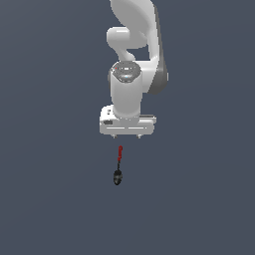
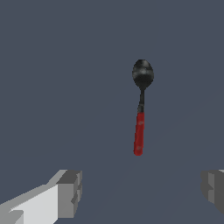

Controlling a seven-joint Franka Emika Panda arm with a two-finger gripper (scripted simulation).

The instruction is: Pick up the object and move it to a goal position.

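The object [image 1: 118, 167] is a tiny tool with a slim red handle and a black rounded head. It lies flat on the grey floor, just in front of my gripper [image 1: 127, 135] in the exterior view, handle end towards the gripper. In the wrist view the object [image 2: 140, 118] lies ahead of the open gap between my fingertips [image 2: 70, 192], apart from both. My gripper [image 2: 140, 190] is open and empty, with the jaws spread wide, above the floor.
The plain dark grey floor [image 1: 50, 199] spreads all around. The white arm [image 1: 132, 64] rises behind the gripper in the exterior view. No other objects show.
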